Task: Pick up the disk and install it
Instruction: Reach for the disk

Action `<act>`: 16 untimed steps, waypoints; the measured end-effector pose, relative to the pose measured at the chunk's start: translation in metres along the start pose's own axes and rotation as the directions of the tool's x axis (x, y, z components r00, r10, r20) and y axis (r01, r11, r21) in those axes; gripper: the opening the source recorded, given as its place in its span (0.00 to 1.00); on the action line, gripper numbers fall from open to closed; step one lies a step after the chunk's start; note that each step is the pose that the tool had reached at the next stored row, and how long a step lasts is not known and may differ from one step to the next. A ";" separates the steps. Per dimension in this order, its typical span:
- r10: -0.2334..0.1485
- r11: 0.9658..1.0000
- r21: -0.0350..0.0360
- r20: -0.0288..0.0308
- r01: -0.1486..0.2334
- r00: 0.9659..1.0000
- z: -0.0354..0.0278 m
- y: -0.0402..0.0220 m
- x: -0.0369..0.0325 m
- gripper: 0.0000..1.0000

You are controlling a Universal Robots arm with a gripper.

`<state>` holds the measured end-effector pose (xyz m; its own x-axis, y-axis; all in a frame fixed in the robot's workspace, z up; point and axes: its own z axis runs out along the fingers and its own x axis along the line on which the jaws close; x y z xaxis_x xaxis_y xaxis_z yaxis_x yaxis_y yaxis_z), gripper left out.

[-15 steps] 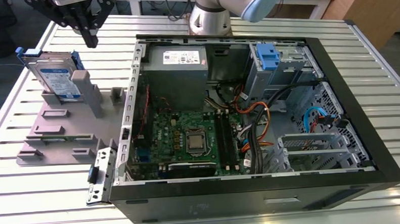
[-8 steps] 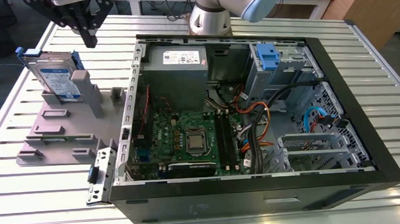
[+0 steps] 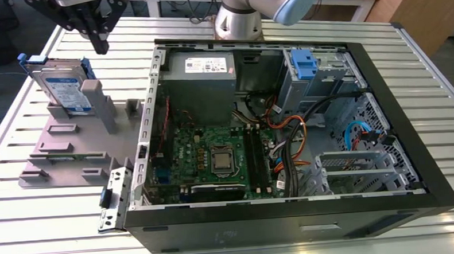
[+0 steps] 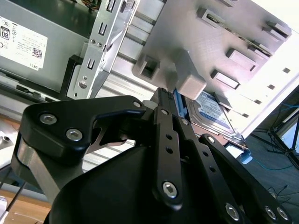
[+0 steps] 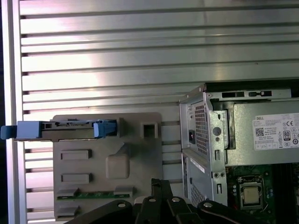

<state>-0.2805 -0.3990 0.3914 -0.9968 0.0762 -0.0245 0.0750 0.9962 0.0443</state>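
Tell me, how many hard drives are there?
1. The disk stands on edge in the grey holder, at the exterior view's left of the computer case. Others may hide inside.

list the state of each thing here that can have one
gripper, shut, holding nothing, hovering above the disk
disk, standing on edge in the grey holder, not gripped, not installed
grey holder, flat on the table, holding the disk upright
computer case, lying on its side, side panel off, inside exposed
drive bay, blue bracket on it, the disk not in it
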 end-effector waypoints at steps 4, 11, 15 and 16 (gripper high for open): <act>0.000 1.000 0.000 0.000 0.000 1.000 0.0000 -0.0001 0.0010 0.11; 0.000 1.000 0.000 0.000 0.000 1.000 0.0000 -0.0002 0.0026 0.11; 0.000 1.000 0.000 0.000 0.000 1.000 0.0000 -0.0002 0.0033 0.11; 0.000 1.000 0.000 0.000 0.000 1.000 0.0000 -0.0003 0.0035 0.11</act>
<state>-0.2840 -0.3989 0.3913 -0.9968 0.0762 -0.0244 0.0751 0.9962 0.0443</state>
